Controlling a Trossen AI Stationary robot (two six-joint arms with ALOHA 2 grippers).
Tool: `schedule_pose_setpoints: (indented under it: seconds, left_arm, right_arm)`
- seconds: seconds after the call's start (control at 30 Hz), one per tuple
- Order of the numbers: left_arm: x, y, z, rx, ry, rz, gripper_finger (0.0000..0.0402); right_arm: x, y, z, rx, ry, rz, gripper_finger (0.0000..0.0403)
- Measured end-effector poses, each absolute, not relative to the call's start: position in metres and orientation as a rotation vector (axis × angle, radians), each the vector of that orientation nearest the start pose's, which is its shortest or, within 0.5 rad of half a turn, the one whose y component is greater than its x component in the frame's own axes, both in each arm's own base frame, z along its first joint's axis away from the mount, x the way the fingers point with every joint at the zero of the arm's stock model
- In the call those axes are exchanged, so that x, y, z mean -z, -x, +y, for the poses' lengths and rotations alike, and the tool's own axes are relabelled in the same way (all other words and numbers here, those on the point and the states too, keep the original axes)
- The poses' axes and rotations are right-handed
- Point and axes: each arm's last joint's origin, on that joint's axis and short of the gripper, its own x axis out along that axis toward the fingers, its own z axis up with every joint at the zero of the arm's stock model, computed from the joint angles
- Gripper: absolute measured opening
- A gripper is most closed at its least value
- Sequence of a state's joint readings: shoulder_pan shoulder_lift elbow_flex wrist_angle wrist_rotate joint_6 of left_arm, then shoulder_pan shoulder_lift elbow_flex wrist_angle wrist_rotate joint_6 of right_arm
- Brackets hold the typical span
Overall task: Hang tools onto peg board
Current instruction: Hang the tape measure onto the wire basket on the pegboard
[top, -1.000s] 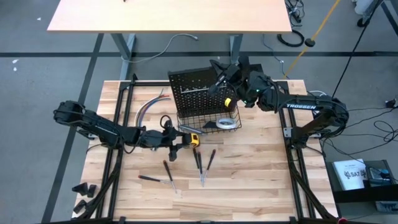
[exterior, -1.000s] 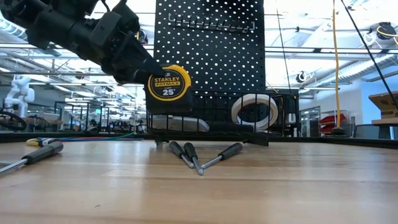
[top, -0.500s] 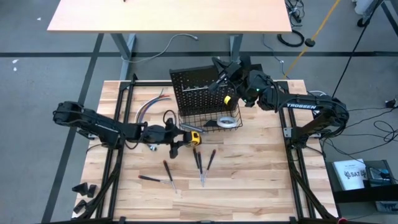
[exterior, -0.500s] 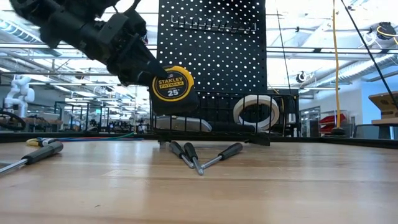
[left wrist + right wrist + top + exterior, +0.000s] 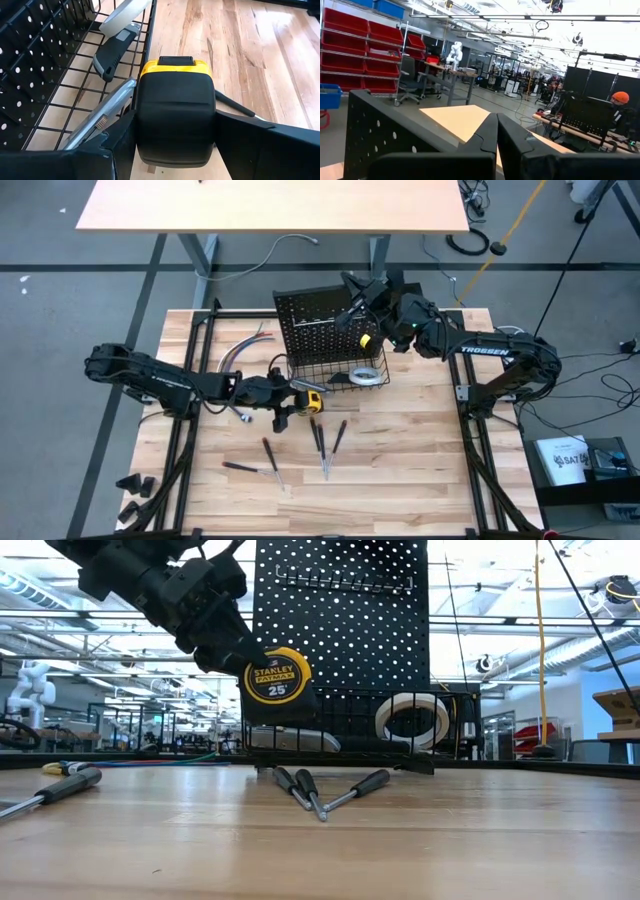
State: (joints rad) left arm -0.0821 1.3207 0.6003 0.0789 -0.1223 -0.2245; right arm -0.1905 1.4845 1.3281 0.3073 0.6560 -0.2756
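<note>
High view: the left gripper [image 5: 290, 402] reaches across the table [image 5: 420, 470] with its jaws clenched on the tape measure [image 5: 312, 404], which hangs just outside the front rim of the basket [image 5: 335, 375] at the foot of the peg board [image 5: 318, 325]. The tape roll [image 5: 366, 377] already lies in the basket. Five screwdrivers [image 5: 318, 438] lie loose on the table in front. The right gripper [image 5: 352, 308] sits at the board's top edge.

Low view: the tape measure [image 5: 273, 677] is held above the table, in front of the basket's left end, its top higher than the basket rim [image 5: 440, 692]. To do this step well, the arm likely needs to lift the tape measure higher and keep it up until the whole case has passed the rim, then lower it into a bare part of the basket, away from the tape roll [image 5: 411, 719].

Left wrist view: the fingers [image 5: 260, 145] grip the tape measure [image 5: 175, 115] by its flat sides, and the hold looks square. The knife [image 5: 116, 50] and a grey tool lie in the basket just beyond the rim wire [image 5: 146, 47], so the drop spot should probably avoid them.

Right wrist view: the right gripper's fingers [image 5: 490, 137] are pressed together, holding nothing, above the board [image 5: 385, 125].
</note>
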Motion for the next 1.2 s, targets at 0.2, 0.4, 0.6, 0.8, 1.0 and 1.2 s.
schedule_pose_setpoints:
  seconds: [0.2,0.4,0.6,0.8,1.0,1.2]
  left_arm:
    - [-0.184,-0.254,-0.016,-0.104,0.159,0.646,0.0221]
    - [-0.184,-0.254,-0.016,-0.105,0.153,0.647,0.0221]
    - [-0.188,-0.256,-0.017,-0.097,0.139,0.602,0.0265]
    - [-0.188,-0.255,-0.017,-0.093,0.14,0.599,0.0325]
    - [-0.188,-0.255,-0.017,-0.099,0.131,0.596,0.0331]
    - [-0.194,-0.252,-0.02,-0.084,0.076,0.577,0.0332]
  right_arm:
    - [-0.401,-0.328,-0.083,0.879,0.22,-0.025,0.0]
    - [-0.401,-0.328,-0.085,0.885,0.216,-0.023,0.0]
    - [-0.4,-0.328,-0.085,0.893,0.214,-0.021,0.0]
    - [-0.4,-0.327,-0.086,0.902,0.212,-0.019,0.0]
    - [-0.4,-0.327,-0.086,0.903,0.212,-0.019,0.0]
    - [-0.4,-0.327,-0.086,0.902,0.212,-0.019,0.0]
